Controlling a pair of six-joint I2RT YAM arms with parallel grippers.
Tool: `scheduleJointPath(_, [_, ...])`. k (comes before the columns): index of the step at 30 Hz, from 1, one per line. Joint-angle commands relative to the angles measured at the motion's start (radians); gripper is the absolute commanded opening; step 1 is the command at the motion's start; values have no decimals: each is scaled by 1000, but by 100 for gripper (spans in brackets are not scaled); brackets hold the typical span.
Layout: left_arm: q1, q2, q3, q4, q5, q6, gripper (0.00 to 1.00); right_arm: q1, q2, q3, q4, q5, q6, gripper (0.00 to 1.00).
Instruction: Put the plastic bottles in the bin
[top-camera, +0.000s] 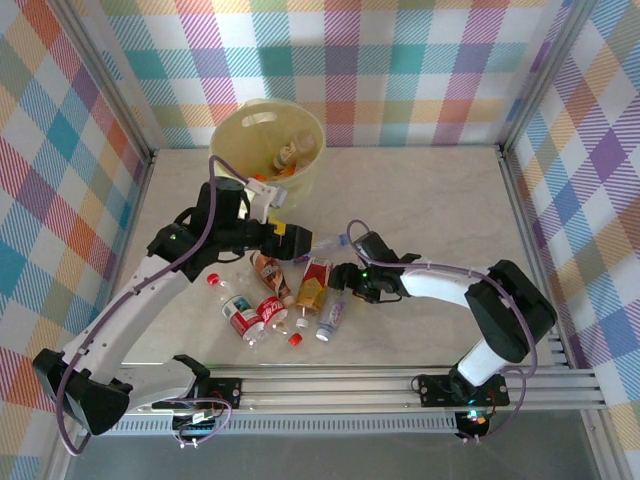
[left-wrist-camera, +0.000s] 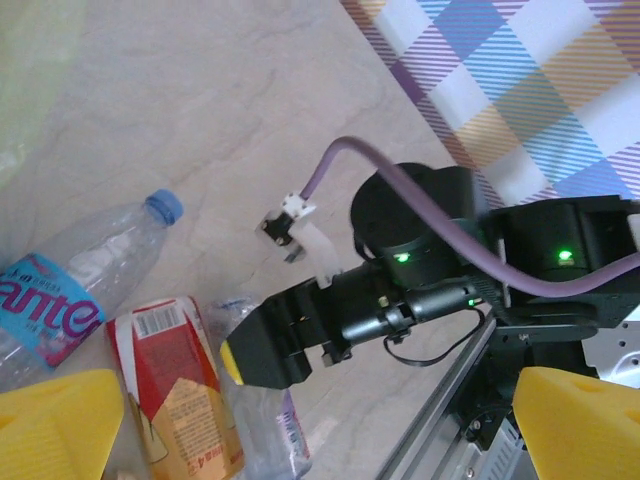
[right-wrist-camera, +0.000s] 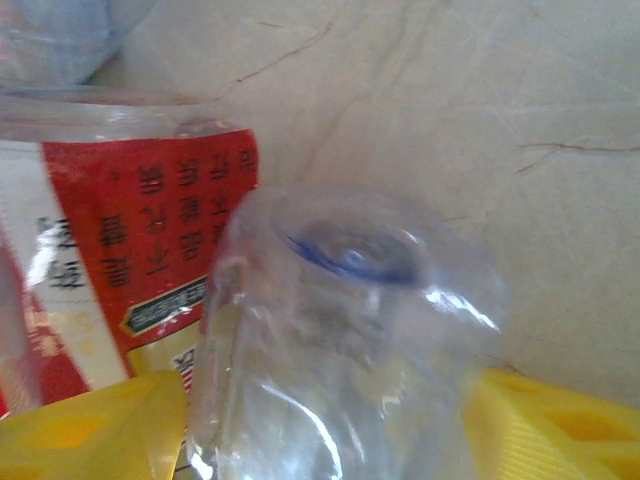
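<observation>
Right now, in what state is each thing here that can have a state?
bin, upright, open on top, bottles inside.
left pincer, open, holding nothing.
right pincer, closing on the clear bottle.
clear bottle, on its side, not yet gripped.
red-label bottle, lying on its side, free.
blue-capped bottle, lying down, cap on.

Pale-yellow bin (top-camera: 232, 150) stood upright at the back, a couple of bottles (top-camera: 288, 156) lying inside. Out front, loose bottles (top-camera: 262, 310) lay on their sides: red-and-yellow-labelled bottle (top-camera: 314, 283), clear bottle (top-camera: 333, 315) just beside it, blue-labelled bottle (left-wrist-camera: 60, 300) nearby.
</observation>
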Motion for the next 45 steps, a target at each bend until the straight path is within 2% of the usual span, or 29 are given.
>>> scheduleJointPath(1, [-25,0,-24,66,-7,-21,100,9,18,5,14,32,32,72])
scheduleJointPath(6, [-56,6,-40,86,-9,-25,100,9,32,20,2,66,47,70])
scheduleJointPath(14, [-107,23,-57,90,6,-26,100,6,-14,44,-67,166,9,57])
scheduleJointPath(21, [-158,57,-89,166,25,-100,99,-55,-156,58,-171,249,-102,54])
scheduleJointPath(27, [-196,91,-135,285,16,-177,98,-125,-330,110,-277,253,-252,53])
scheduleJointPath(32, [-221,140,-165,425,39,-239,96,-175,-433,189,-350,187,-333,53])
scheduleJointPath(36, [-246,164,-208,572,53,-281,95,-217,-479,229,-343,49,-303,53])
scheduleJointPath(45, [-313,235,-208,687,52,-314,90,-227,-493,263,-297,-41,-244,53])
